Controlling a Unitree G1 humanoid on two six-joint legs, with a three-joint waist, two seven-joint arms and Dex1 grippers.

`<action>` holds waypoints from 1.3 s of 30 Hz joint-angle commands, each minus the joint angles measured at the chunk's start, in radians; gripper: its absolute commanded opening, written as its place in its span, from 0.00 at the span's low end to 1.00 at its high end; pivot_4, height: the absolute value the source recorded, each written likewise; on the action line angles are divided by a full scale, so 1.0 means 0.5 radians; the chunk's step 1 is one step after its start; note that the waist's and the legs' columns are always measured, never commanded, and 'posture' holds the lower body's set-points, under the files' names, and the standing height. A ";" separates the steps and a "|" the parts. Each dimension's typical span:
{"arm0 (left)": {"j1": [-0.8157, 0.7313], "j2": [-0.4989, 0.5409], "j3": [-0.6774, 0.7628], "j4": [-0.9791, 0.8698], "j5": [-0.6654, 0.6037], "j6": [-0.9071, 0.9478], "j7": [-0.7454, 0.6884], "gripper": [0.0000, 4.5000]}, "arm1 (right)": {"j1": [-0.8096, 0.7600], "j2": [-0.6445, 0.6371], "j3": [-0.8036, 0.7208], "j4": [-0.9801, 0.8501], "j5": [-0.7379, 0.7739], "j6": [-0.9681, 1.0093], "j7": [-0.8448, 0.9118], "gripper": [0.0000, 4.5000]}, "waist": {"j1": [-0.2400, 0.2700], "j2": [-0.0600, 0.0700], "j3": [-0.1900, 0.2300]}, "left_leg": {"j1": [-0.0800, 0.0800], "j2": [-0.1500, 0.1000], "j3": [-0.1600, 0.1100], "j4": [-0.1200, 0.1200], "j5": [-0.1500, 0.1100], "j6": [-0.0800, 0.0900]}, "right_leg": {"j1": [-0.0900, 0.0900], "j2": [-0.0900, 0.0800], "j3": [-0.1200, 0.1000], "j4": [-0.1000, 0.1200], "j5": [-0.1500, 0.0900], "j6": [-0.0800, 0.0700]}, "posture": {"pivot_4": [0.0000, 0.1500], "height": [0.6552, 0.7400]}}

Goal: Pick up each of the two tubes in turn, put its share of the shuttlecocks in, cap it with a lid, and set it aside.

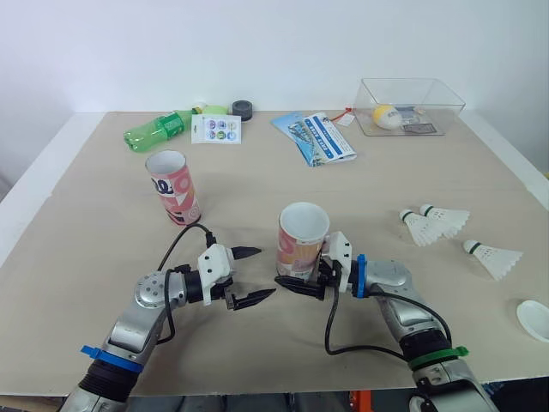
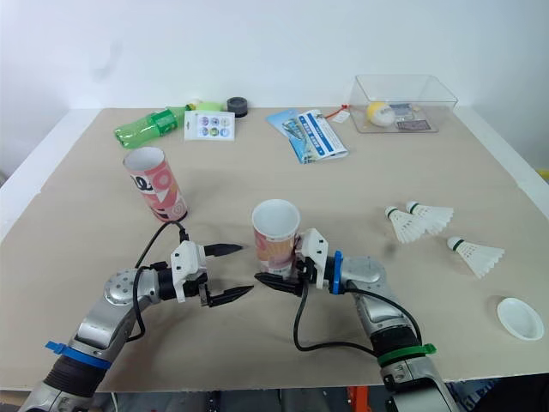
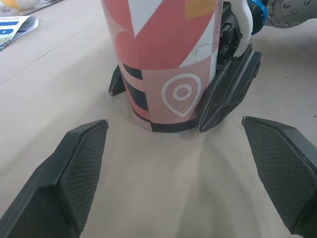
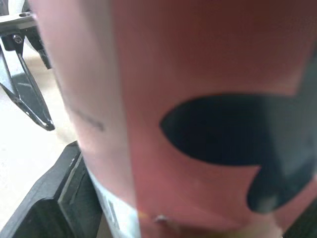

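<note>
While the right tool (image 1: 297,280) clasps the near tube (image 1: 302,242) on the worktop (image 1: 94,232) and the left tool (image 1: 263,274) gapes beside it, three shuttlecocks (image 1: 419,227) lie loose rightward; nothing looks loaded or capped.

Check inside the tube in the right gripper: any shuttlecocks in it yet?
The tube is open; its white inner wall shows, nothing poking out. Its near wall covers the bottom, so can't rule anything out. Three shuttlecocks lie on the table.

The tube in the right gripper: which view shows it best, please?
Left wrist view: the tube stands upright, the right gripper clasping its base. Head views show it whole from above; right wrist view, its wall close up.
</note>
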 commanded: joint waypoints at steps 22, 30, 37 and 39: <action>-0.101 0.016 -0.009 -0.007 -0.027 -0.054 -0.073 1.00 | 0.136 -0.073 -0.399 -0.614 0.308 0.334 -0.400 0.82 | 0.003 0.001 0.004 | -0.003 0.000 0.000 0.000 0.000 0.000 | -0.002 -0.001 0.000 0.000 0.000 0.000 | 1.00 1.00; -0.239 0.013 -0.034 0.118 -0.029 -0.092 -0.217 1.00 | 0.187 -0.158 -0.877 -0.886 0.322 0.412 -0.955 0.82 | 0.004 0.000 0.005 | -0.003 -0.001 0.000 -0.001 0.000 -0.001 | -0.002 -0.001 0.000 0.000 -0.002 0.000 | 1.00 1.00; -0.350 0.009 -0.036 0.237 -0.038 -0.124 -0.312 1.00 | 0.301 -0.330 -1.452 -0.647 -0.002 0.399 -1.708 0.82 | 0.011 0.000 0.005 | -0.005 -0.003 0.000 -0.001 0.000 -0.001 | -0.002 -0.003 0.000 -0.001 -0.003 0.002 | 1.00 1.00; -0.376 0.003 -0.037 0.263 -0.037 -0.131 -0.329 1.00 | 0.400 -0.362 -1.530 -0.573 -0.114 0.382 -1.846 0.82 | 0.016 0.000 0.005 | -0.005 -0.003 0.000 -0.002 -0.001 0.000 | -0.001 -0.004 -0.001 -0.001 -0.007 0.002 | 1.00 1.00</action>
